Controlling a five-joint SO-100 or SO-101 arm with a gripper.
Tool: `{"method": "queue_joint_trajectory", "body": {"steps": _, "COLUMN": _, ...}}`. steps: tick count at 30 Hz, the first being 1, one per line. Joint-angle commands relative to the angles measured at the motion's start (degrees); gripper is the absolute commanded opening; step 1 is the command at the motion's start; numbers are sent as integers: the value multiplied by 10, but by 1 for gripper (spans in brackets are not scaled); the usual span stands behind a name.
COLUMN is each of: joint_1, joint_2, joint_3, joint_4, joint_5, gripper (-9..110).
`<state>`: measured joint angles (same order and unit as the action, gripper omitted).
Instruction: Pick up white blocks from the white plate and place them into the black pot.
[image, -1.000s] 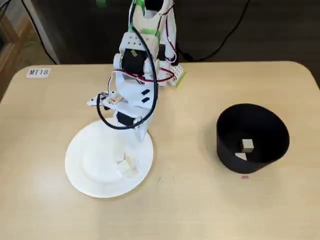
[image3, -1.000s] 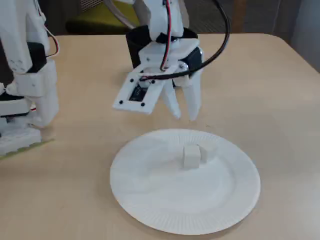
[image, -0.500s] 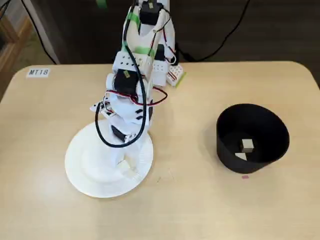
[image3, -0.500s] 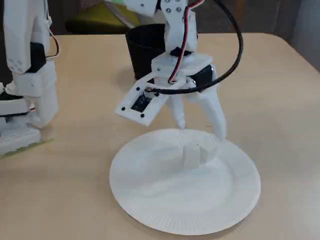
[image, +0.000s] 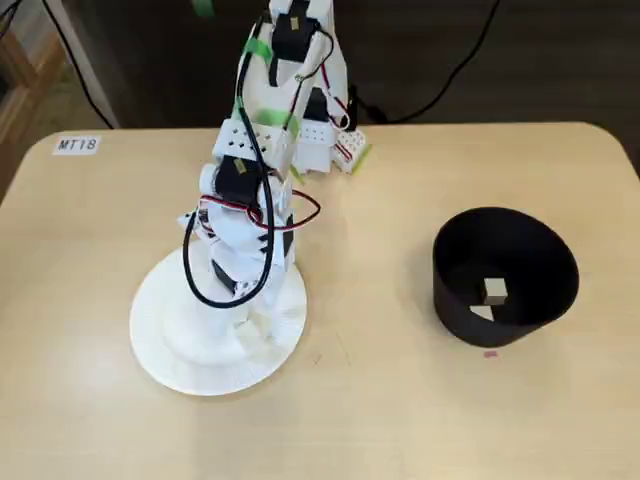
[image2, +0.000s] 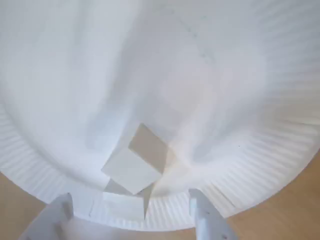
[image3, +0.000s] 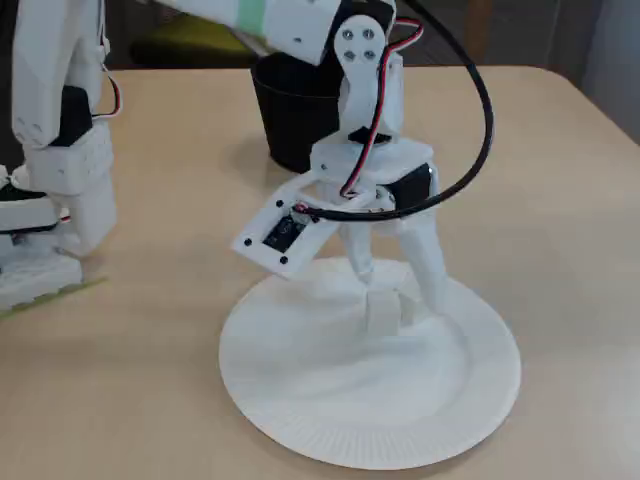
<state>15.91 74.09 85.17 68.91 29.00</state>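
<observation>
The white plate (image: 165, 345) lies left of centre on the table. My gripper (image: 255, 325) reaches down onto it, open, with a finger on each side of the white blocks. In the wrist view, a tilted white block (image2: 136, 160) leans on a second one (image2: 124, 206) near the plate's ribbed rim (image2: 250, 170), between my fingertips (image2: 200, 210), with gaps on both sides. The side fixed view shows the gripper (image3: 398, 290) straddling a block (image3: 384, 312) on the plate (image3: 330, 420). The black pot (image: 460, 300) stands to the right and holds two white blocks (image: 493, 290).
The arm's base (image: 320, 140) stands at the table's back edge, and also shows at the left of the side fixed view (image3: 50, 200). The pot (image3: 290, 120) is behind the gripper there. A label (image: 77, 145) is stuck at the far left corner.
</observation>
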Motion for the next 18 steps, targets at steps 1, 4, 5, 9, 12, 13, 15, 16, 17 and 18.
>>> {"method": "queue_joint_trajectory", "body": {"steps": 1, "joint_1": -1, "joint_2": -10, "joint_3": -37, "joint_4": -9, "joint_5": -9, "gripper": 32}}
{"method": "queue_joint_trajectory", "body": {"steps": 4, "joint_1": -1, "joint_2": -34, "joint_3": -59, "joint_4": -15, "joint_5": -18, "gripper": 31}}
{"method": "queue_joint_trajectory", "body": {"steps": 5, "joint_1": -1, "joint_2": -43, "joint_3": -68, "joint_4": -15, "joint_5": -21, "gripper": 30}}
{"method": "queue_joint_trajectory", "body": {"steps": 9, "joint_1": 4, "joint_2": -79, "joint_3": -104, "joint_4": -23, "joint_5": -28, "gripper": 14}}
{"method": "queue_joint_trajectory", "body": {"steps": 12, "joint_1": 14, "joint_2": -104, "joint_3": -130, "joint_4": -23, "joint_5": -39, "gripper": -2}}
{"method": "queue_joint_trajectory", "body": {"steps": 13, "joint_1": 16, "joint_2": -109, "joint_3": -135, "joint_4": -23, "joint_5": -46, "gripper": -2}}
{"method": "queue_joint_trajectory", "body": {"steps": 15, "joint_1": 20, "joint_2": -113, "joint_3": -142, "joint_4": -29, "joint_5": -58, "gripper": -2}}
{"method": "queue_joint_trajectory", "body": {"steps": 16, "joint_1": 21, "joint_2": -116, "joint_3": -147, "joint_4": -29, "joint_5": -63, "gripper": -2}}
{"method": "queue_joint_trajectory", "body": {"steps": 17, "joint_1": 23, "joint_2": -117, "joint_3": -149, "joint_4": -30, "joint_5": -67, "gripper": -2}}
{"method": "queue_joint_trajectory", "body": {"steps": 18, "joint_1": 24, "joint_2": -117, "joint_3": -150, "joint_4": -33, "joint_5": -72, "gripper": -2}}
